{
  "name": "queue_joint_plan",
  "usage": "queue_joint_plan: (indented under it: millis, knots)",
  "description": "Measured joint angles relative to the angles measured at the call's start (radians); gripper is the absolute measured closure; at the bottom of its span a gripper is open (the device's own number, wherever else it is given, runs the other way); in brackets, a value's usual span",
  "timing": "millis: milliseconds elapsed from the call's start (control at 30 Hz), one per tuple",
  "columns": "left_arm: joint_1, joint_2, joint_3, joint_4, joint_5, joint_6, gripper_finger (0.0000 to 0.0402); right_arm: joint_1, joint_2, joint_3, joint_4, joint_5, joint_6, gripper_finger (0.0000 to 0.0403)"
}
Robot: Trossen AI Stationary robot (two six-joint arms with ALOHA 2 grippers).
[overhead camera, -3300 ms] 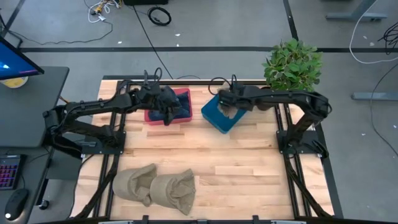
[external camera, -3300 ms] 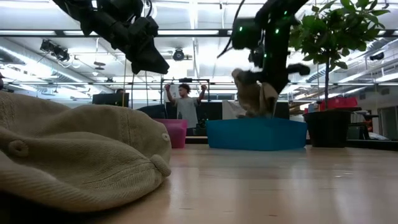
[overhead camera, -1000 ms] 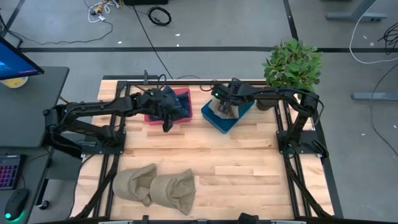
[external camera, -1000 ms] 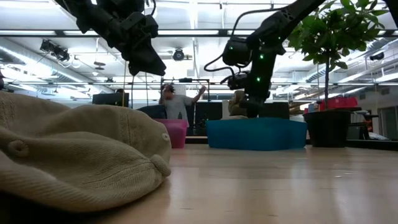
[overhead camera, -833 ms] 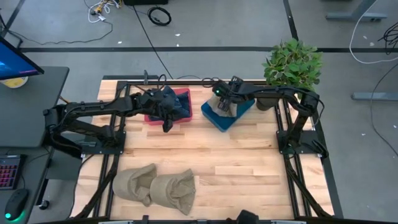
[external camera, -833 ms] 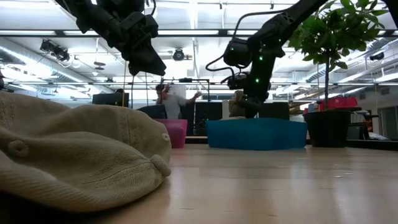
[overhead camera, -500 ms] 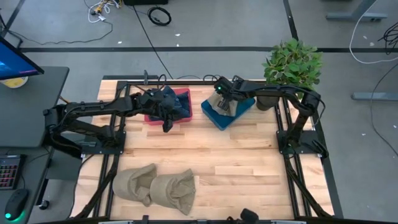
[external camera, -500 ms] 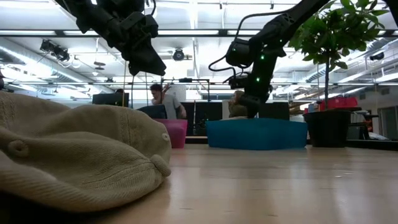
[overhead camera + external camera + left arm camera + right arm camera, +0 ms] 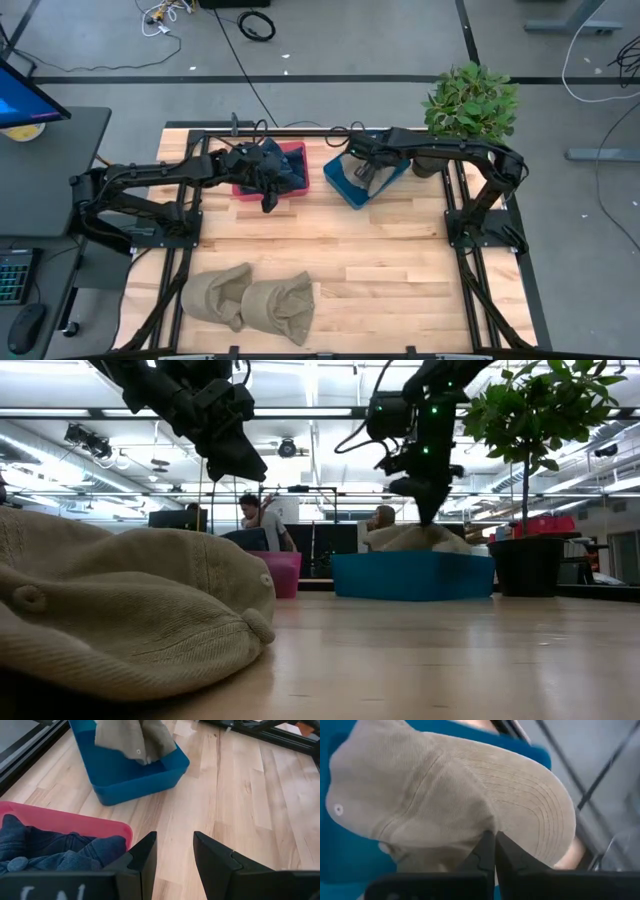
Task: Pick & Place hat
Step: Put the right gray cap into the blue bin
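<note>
High view: right gripper [image 9: 362,170], fingers pinched shut w/ nothing visibly between them, hangs over tan corduroy cap [image 9: 445,815] lying in blue plastic bin [image 9: 345,185] at table's 12 o'clock; left gripper [image 9: 268,196], fingers apart, waits by pink bin [image 9: 298,168] w/ dark-blue cloth; two tan caps [image 9: 250,300] at 7 o'clock prob. left to move.

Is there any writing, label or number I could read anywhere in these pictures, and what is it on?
None can be read.
White marks on the left gripper, at the left wrist view's bottom edge: cut off, unreadable.
Monitor beside the table: too small to read.
</note>
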Motion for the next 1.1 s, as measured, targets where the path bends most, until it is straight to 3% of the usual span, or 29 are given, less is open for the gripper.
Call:
queue_joint_plan:
  millis: [167, 433, 867, 1100]
  knots:
    - [0.0, 0.0, 0.0, 0.0, 0.0, 0.0, 0.0271, -0.011, 0.001, -0.049, 0.006, -0.005, 0.119, 0.0402]
    - [0.0, 0.0, 0.0, -0.001, 0.0, -0.003, 0.0271, -0.063, 0.002, -0.148, 0.226, -0.071, 0.059, 0.039]
    - [-0.014, 0.0, 0.0, 0.012, 0.039, -0.029, 0.0271, -0.064, -0.003, -0.151, 0.232, -0.073, -0.173, 0.0264]
    - [-0.173, 0.0, 0.0, 0.016, 0.115, -0.049, 0.0271, 0.063, -0.049, -0.053, 0.148, -0.077, -0.155, 0.0238]
